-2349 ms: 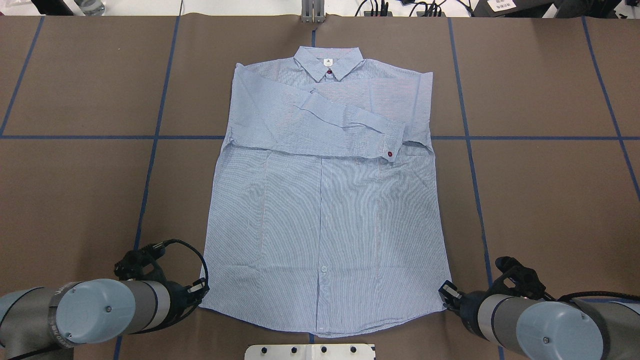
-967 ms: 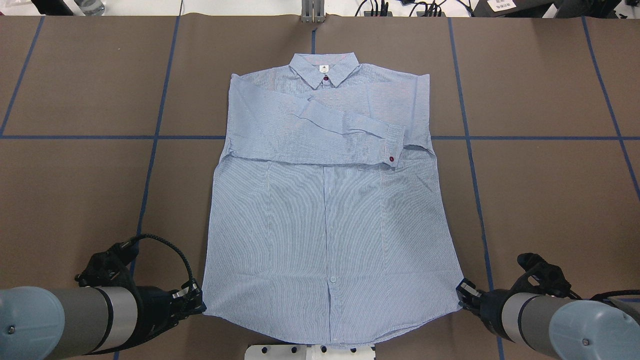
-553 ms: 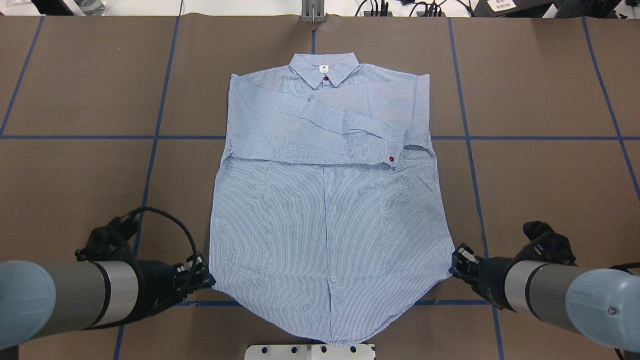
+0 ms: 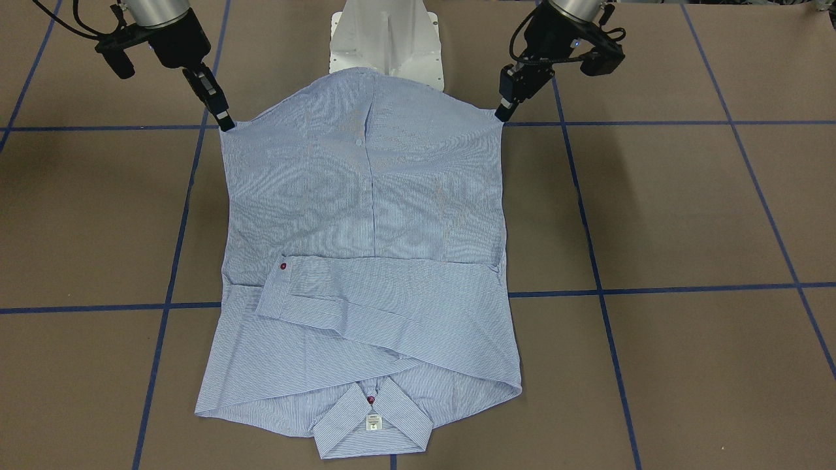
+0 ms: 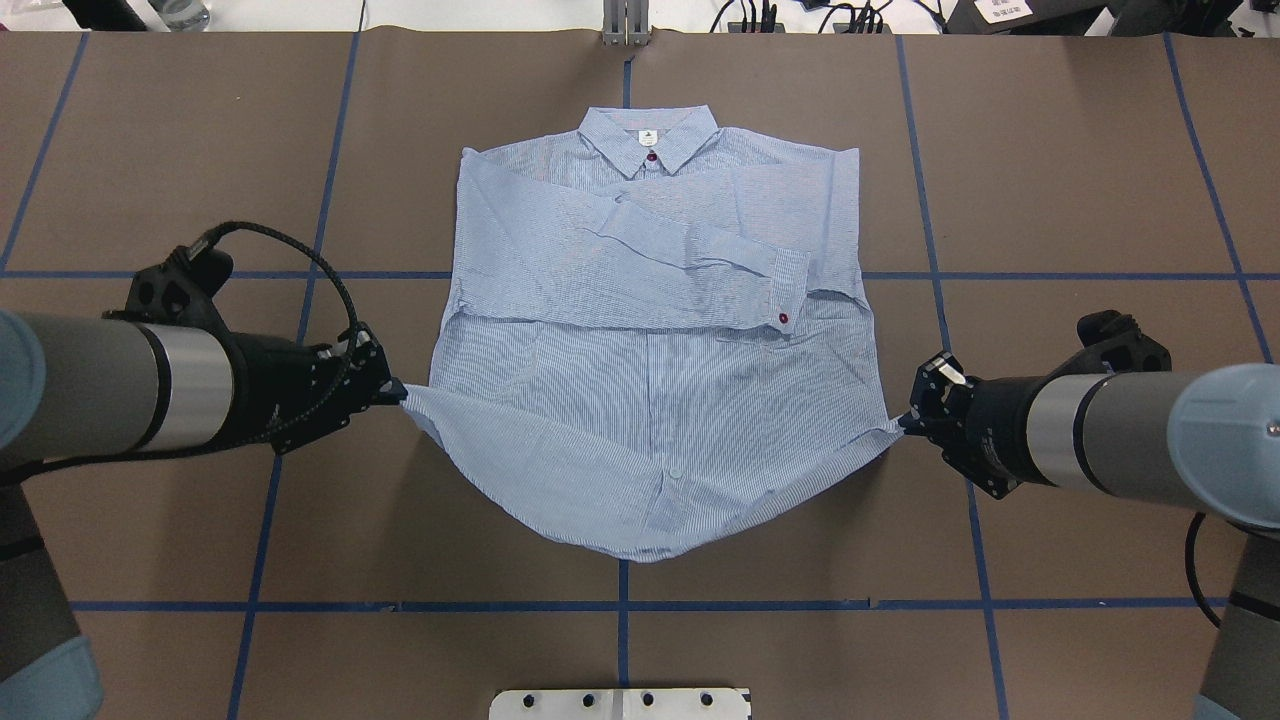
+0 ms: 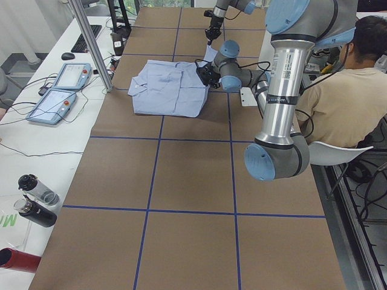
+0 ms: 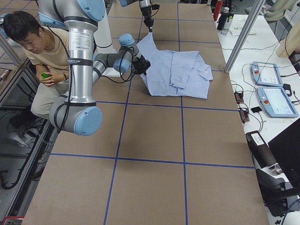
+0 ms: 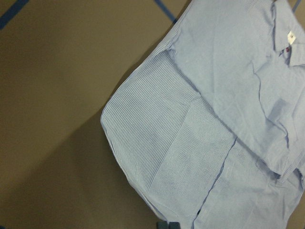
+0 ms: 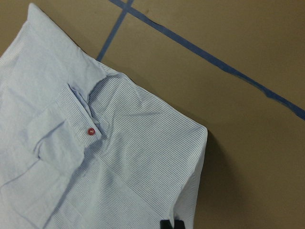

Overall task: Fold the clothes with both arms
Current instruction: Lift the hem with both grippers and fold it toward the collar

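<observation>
While the fold looks just begun, the front view shows the left gripper (image 4: 501,113) and right gripper (image 4: 225,120) each pinching a bottom corner of the shirt (image 4: 366,215) on the worktop (image 4: 686,215). From above, the left gripper and right gripper point steeply down; next, carry the hem (image 5: 620,540) to the collar (image 5: 648,135).

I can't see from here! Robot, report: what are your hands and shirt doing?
Left gripper shut on shirt hem corner; right gripper shut on the other. Hem held up, middle sagging. Nothing seen blocking.
</observation>
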You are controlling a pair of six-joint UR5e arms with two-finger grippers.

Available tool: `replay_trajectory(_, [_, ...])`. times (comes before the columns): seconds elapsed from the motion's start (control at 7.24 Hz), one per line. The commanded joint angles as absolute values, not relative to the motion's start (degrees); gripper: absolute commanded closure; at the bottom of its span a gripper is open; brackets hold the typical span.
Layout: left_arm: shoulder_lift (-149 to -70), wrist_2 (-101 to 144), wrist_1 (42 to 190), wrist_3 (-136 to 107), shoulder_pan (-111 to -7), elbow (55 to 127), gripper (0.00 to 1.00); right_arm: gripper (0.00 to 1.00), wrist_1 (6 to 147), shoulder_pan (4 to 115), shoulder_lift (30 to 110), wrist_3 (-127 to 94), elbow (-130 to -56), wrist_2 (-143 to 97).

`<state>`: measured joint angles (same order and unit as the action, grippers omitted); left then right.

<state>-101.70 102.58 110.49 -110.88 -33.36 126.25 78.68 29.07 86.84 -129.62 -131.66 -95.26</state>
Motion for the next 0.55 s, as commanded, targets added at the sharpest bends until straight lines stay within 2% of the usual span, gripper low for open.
replay_trajectory(0.0, [-106.15, 106.24, 110.39, -107.85, -40.49, 120.53, 1.0, 1.0, 85.94, 35.3, 79.56, -129.29, -128.77, -95.8])
replay_trajectory(0.28, [-113.52, 107.75, 110.48, -106.8, -44.81, 111.14, 1.0, 1.0, 85.87, 39.1, 77.45, -126.23, -124.92, -95.1])
replay_trajectory(0.41, [-115.21, 107.93, 110.74, -105.4, -46.65, 108.22, 1.0, 1.0, 86.04, 41.72, 72.82, -125.69, -121.76, -95.36])
